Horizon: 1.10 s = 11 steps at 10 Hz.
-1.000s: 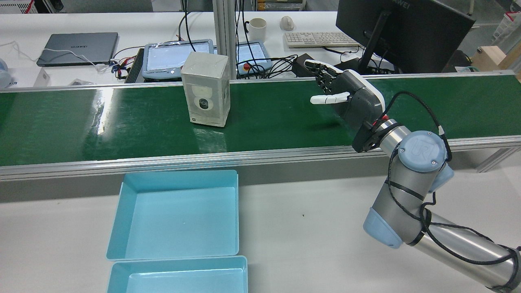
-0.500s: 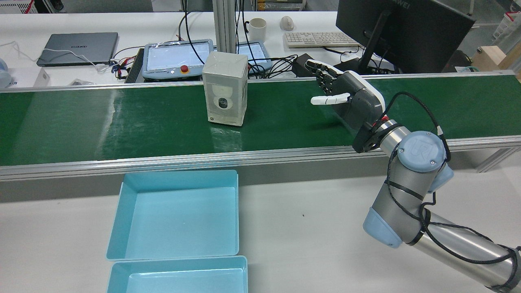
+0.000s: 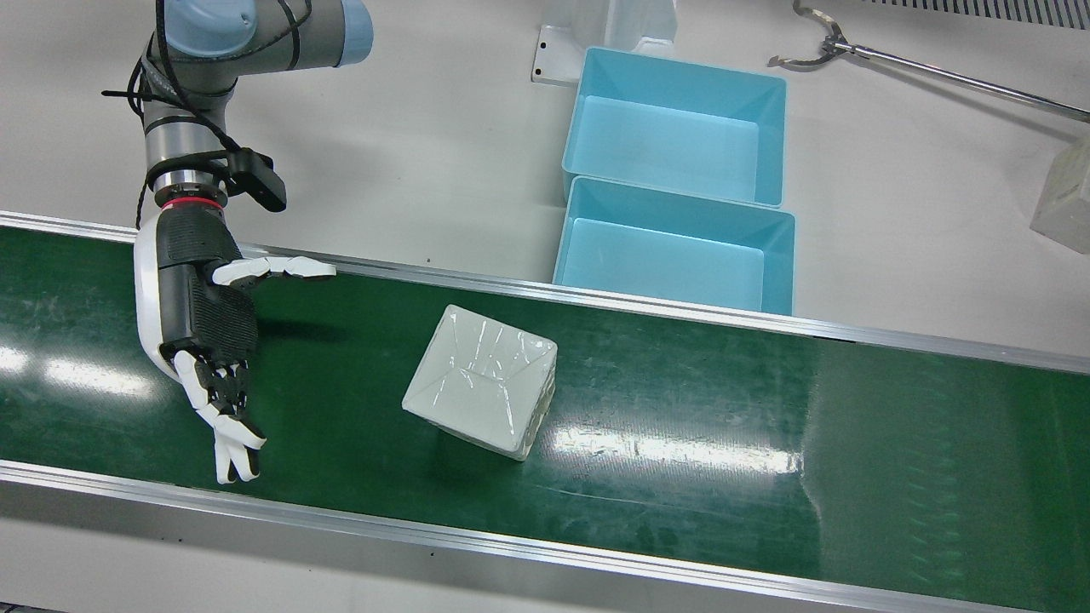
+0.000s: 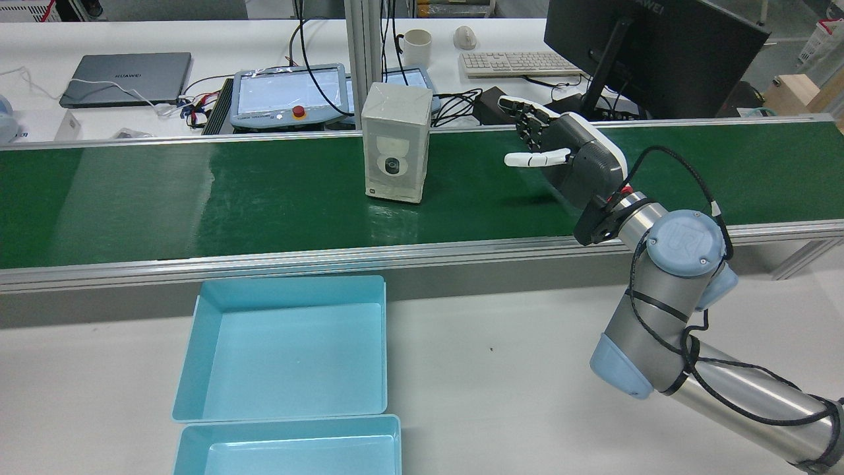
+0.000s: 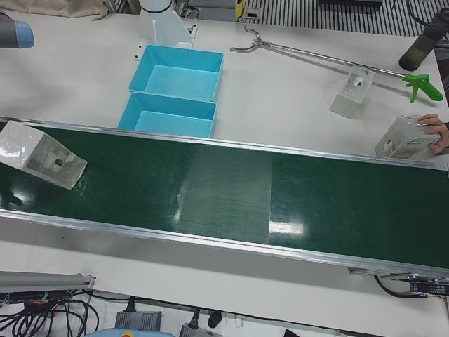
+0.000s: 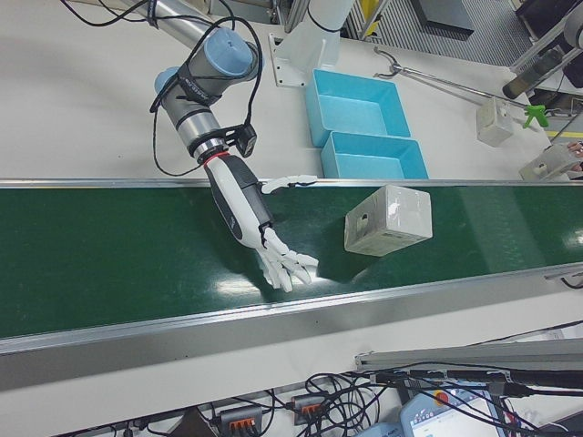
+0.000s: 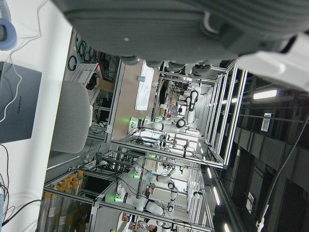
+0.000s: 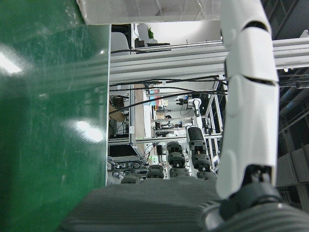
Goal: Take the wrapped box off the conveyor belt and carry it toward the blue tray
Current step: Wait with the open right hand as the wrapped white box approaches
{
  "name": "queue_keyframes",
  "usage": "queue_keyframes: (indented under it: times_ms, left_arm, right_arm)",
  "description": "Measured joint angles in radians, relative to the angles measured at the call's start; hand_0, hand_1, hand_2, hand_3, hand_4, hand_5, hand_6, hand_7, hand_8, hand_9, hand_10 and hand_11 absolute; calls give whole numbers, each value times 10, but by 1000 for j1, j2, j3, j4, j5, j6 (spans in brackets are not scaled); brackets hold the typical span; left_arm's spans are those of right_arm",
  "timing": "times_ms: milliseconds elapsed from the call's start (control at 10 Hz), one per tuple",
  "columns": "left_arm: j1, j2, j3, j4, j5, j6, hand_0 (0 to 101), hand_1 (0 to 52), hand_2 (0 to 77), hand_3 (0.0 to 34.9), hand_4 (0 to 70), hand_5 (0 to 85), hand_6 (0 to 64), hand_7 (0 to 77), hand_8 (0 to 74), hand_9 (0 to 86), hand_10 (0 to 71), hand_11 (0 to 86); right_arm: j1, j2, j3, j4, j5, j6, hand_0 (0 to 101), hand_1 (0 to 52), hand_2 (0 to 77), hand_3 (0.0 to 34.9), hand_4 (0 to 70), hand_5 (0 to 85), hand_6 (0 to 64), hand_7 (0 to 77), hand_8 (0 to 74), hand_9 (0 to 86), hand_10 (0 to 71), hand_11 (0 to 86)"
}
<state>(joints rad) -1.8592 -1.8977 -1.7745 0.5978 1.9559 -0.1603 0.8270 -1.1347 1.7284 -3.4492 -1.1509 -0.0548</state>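
Note:
The wrapped box (image 4: 395,142) stands upright on the green conveyor belt (image 4: 165,198), a white carton under shiny film; it also shows from above (image 3: 481,379) and from the sides (image 6: 387,218) (image 5: 42,154). My right hand (image 4: 567,148) hovers over the belt to the box's right in the rear view, open, fingers spread, palm facing the box with a clear gap between them (image 3: 204,332) (image 6: 250,218). The blue tray (image 4: 290,356) lies on the white table just off the belt's near rail (image 3: 788,255). My left hand (image 7: 193,24) shows only as a grey palm edge.
A second blue tray (image 4: 290,455) abuts the first one. Behind the belt are teach pendants (image 4: 290,92), a laptop (image 4: 125,76) and a monitor (image 4: 653,46). In the left-front view a person's hand (image 5: 436,130) rests on another wrapped box (image 5: 403,144); a reacher tool (image 5: 316,56) lies nearby.
The box has ridden the belt to the right in the rear view, closing on my right hand. The right hand has barely moved.

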Motion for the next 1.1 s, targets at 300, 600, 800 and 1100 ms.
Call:
queue_keyframes:
  times_ms: [300,600,800,1100]
  left_arm:
    - [0,0,0,0,0,0,0,0,5,0,0,11,5,5,5,0,5,5]
    - [0,0,0,0,0,0,0,0,11,0,0,11,5,5,5,5,5,5]
    - [0,0,0,0,0,0,0,0,11,0,0,11,5,5,5,5,5,5]
    - [0,0,0,0,0,0,0,0,11,0,0,11,5,5,5,0,5,5]
  right_arm:
    - [1,0,1,-2,-2,-1,478,164,147,0,93,191,22,27,11,38,0,11]
    - [-2,1,-3,-3,-3,-3,479,164,147,0,104,191,33,27,11,38,0,11]
    - [-3,2,-4,-4,-3,-3,480,164,147,0,104,191,33,27,11,38,0,11]
    - [-5,2,-5,-4,-3,-6,480,164,147,0,109,191,33,38,11,38,0,11]
